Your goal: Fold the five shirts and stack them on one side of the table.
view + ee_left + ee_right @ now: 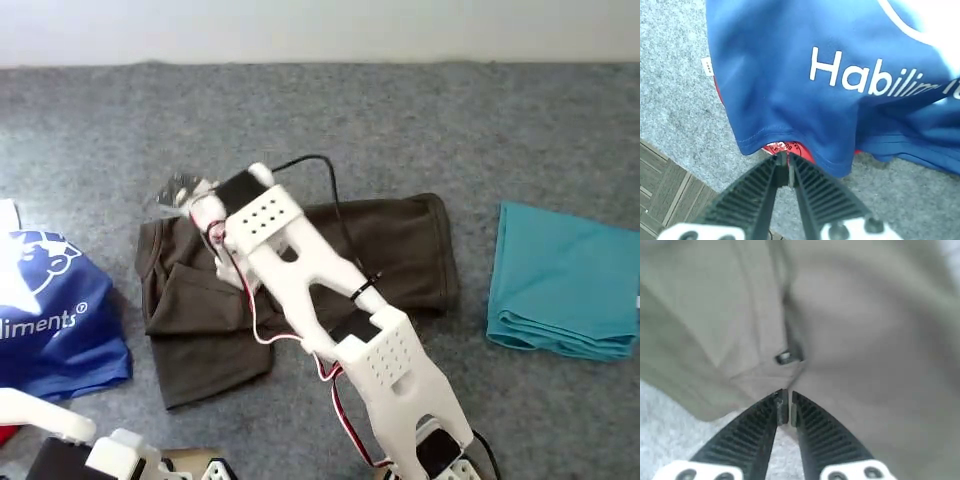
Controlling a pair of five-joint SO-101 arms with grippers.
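I am holding my right gripper [785, 407] low over the brown shirt [865, 340], jaws drawn almost together with no cloth showing between them, and overlapping folds are lying just ahead of the tips. If I am going down like this, I am risking a shove instead of a pinch, bunching the cloth and spoiling the fold I judge to be half made; opening too late, I am likely catching several layers at once. My left gripper [786, 167] is likewise narrowed to a slit and holding nothing, the blue shirt [805, 90] hem lying just beyond the tips with a red shirt [800, 149] peeking from under it. Biting there, I am risking both together. The folded teal shirt [560, 285] is lying well away from both jaws.
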